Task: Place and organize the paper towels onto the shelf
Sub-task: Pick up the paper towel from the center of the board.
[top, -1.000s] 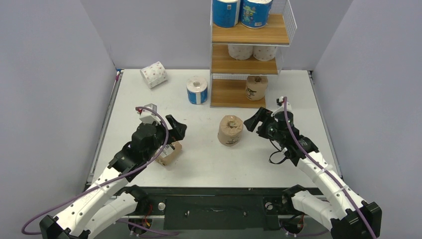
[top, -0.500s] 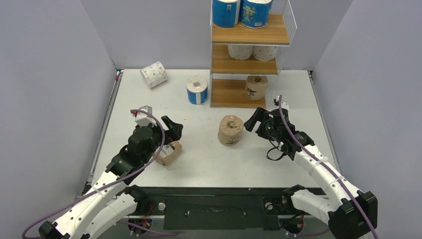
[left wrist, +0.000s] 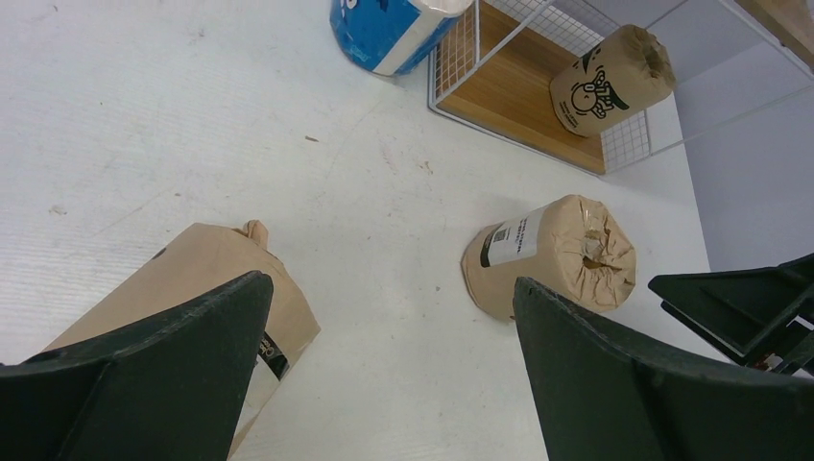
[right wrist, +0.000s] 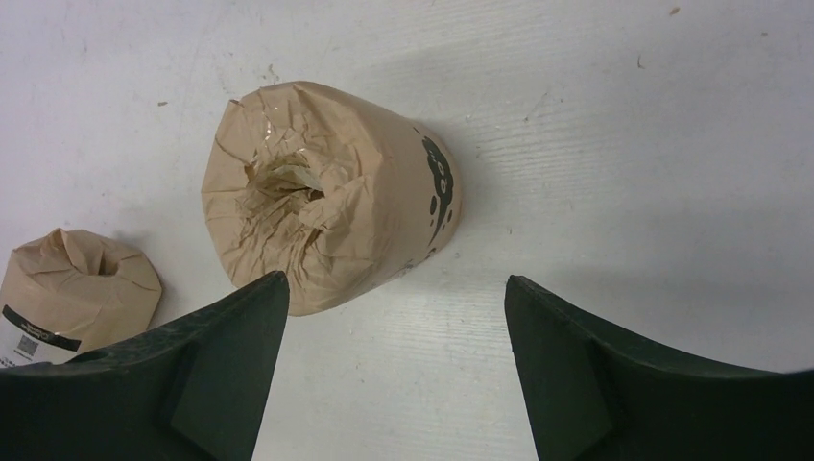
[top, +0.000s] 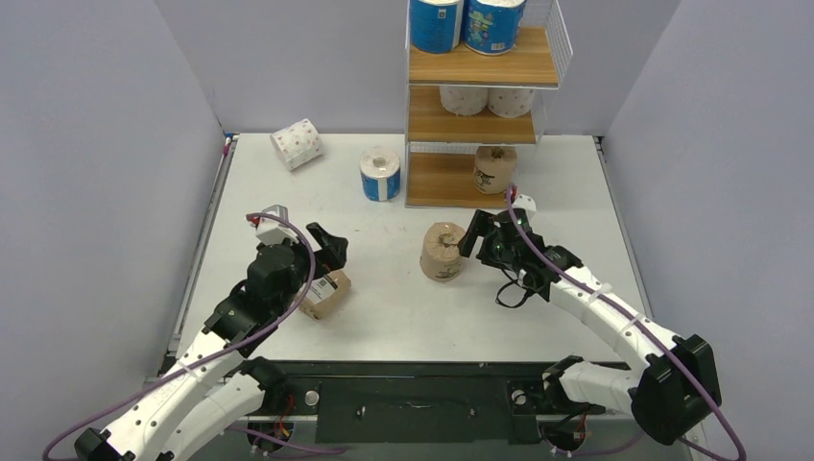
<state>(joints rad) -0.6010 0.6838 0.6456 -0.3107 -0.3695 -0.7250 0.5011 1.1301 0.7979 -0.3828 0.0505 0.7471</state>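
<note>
The shelf (top: 480, 125) stands at the back, with two blue paper towels (top: 437, 24) on top, two white ones (top: 464, 99) in the middle and a brown one (top: 495, 168) at the bottom. A brown roll (top: 444, 252) stands at mid-table. My right gripper (top: 477, 237) is open just to its right; in the right wrist view that roll (right wrist: 326, 192) sits ahead of the open gripper (right wrist: 395, 280). My left gripper (top: 322, 252) hangs open over a brown roll (top: 326, 293) lying on its side, whose wrapper (left wrist: 211, 259) shows beside the left finger (left wrist: 173, 365).
A blue roll (top: 380, 173) stands just left of the shelf's bottom tier. A white roll with pink dots (top: 296, 144) lies at the back left. Grey walls close in both sides of the white table (top: 384, 317).
My right gripper has swung left, up to the upright brown roll. My left gripper has drawn back slightly toward the lying brown roll.
</note>
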